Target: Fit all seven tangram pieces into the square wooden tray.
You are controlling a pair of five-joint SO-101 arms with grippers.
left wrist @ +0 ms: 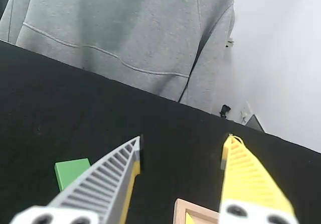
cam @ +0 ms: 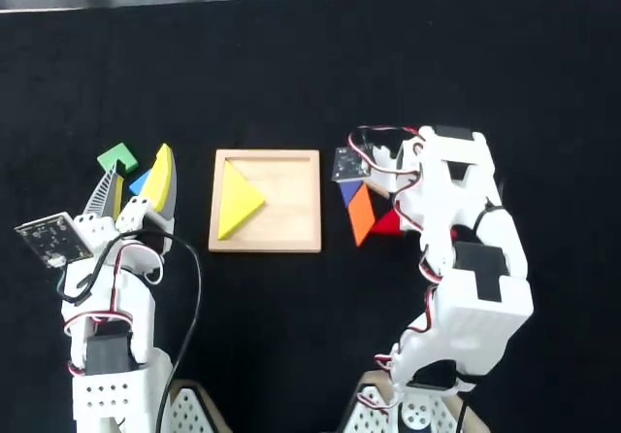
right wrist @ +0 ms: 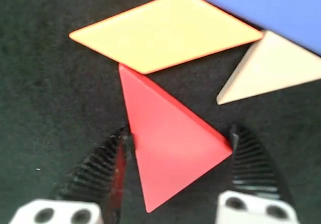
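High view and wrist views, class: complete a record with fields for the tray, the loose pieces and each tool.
Tray: square wooden tray holds one large yellow triangle
Left of tray: green square piece, small blue piece
Right of tray: orange parallelogram, red triangle, cream triangle, second blue piece
Left tool: open, empty
Right tool: open, astride red triangle

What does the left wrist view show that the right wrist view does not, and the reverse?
Left wrist view: a green piece, a corner of the wooden tray, the open left gripper. Right wrist view: a red triangle between the fingers of the open right gripper, an orange parallelogram, a blue piece, a cream triangle. Both: the black table.
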